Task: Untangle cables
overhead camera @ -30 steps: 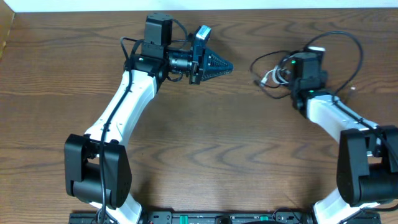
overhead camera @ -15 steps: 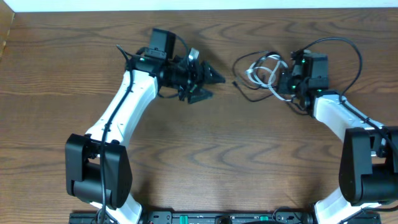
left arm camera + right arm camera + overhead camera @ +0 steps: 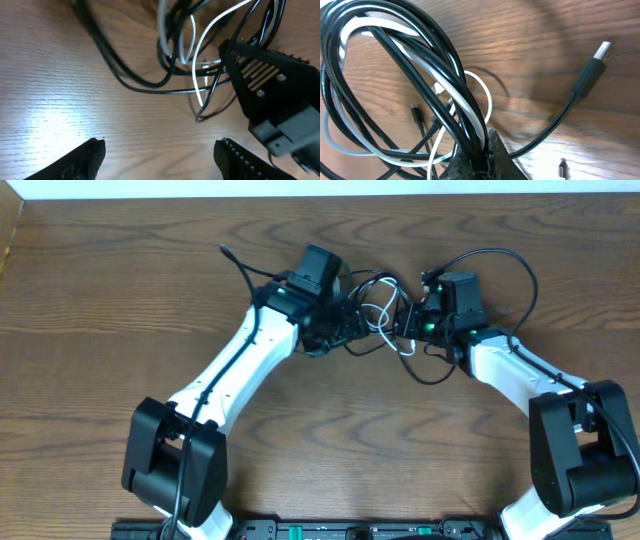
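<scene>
Your right jaws are pressed together on the cables, pinching strands of the black cable and the white cable in one tangled bundle near the far middle of the wooden surface. Your left jaws stand spread and hold nothing, facing that tangle from just beside it. The black cable's plug trails off to one side over the surface.

Left end effector opened, lowered, right end effector carried cables leftward
</scene>
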Motion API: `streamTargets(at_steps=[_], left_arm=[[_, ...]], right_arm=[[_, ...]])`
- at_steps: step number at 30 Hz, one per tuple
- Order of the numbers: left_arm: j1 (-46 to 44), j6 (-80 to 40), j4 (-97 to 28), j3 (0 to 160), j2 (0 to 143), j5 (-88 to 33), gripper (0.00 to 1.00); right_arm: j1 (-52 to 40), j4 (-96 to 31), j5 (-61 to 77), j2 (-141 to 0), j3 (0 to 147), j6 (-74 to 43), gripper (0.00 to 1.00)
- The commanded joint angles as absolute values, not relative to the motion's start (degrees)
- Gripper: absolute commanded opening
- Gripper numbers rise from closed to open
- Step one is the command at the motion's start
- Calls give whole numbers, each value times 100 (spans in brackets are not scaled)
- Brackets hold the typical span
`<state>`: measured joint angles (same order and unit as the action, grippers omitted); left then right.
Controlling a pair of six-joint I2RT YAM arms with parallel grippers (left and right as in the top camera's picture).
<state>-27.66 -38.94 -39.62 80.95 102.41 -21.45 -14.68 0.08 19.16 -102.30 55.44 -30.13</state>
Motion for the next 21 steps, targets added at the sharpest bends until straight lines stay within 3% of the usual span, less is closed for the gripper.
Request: streamTargets(at_steps=[1, 8, 12, 21], left_arm=[[-2934, -3841, -3962, 8114, 10313, -1044, 73], [-3024, -4125, -3820, 8103, 10541, -572, 72], [-3024, -4252, -3393, 8099, 10805, -596, 50], [-3026, -4252, -3030, 8099, 10923, -593, 49]], right_arm=[[-1492, 43, 2005, -10235, 5535, -3236, 1], [-1490, 43, 2005, -10235, 5535, -3234, 1], [-1500, 43, 2003, -10235, 5535, -3234, 1], [-1511, 40, 2005, -10235, 5535, -3234, 1]])
